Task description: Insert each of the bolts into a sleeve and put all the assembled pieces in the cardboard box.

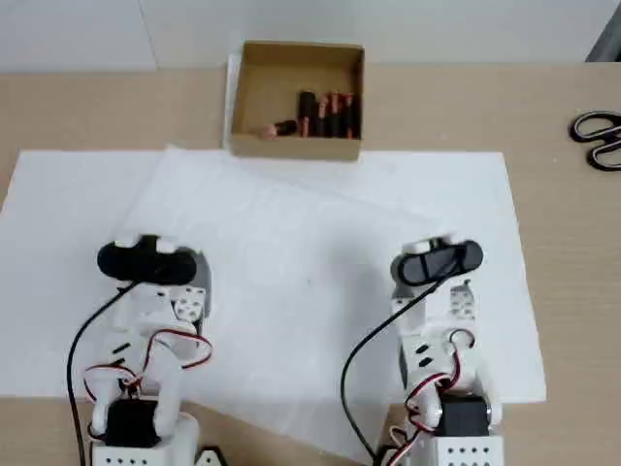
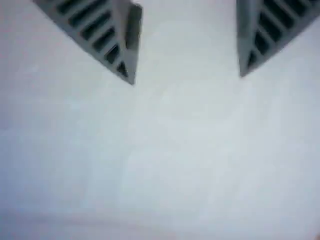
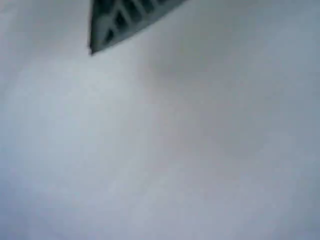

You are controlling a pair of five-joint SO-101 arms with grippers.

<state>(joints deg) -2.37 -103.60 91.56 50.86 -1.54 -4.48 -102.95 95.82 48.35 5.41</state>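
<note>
Box [image 1: 254,97] sat at upper centre of the high view. Assembled pieces [image 1: 328,115] lay inside, most in a tight row at its right half, one angled piece [image 1: 276,129] off to the row's left, near the lower wall. No loose bolt or sleeve was seen on the paper [image 1: 320,282]. Judged: task at or near its end, step in hand a park-and-check.

Doing it well, as a judgement: hold both arms low and back from the box; scan the paper's edges and folds for a stray part; leave the angled piece alone, since it was already inside.

Left claw [image 2: 187,79]: fingers [image 2: 117,47] well apart, nothing between them, bare paper beneath. Right claw [image 3: 115,25]: one finger showed at upper left of its frame over paper; apart or together, could not tell.

Views compared: the high view gave the box, its contents, scissors [image 1: 600,139] at the right edge on the table [image 1: 78,107], and the arm at lower left [image 1: 146,320] and arm at lower right [image 1: 437,330], both folded back. Which was which could not be told there. The left wrist view gave the claw's gap, which the high view hid under the arm.
</note>
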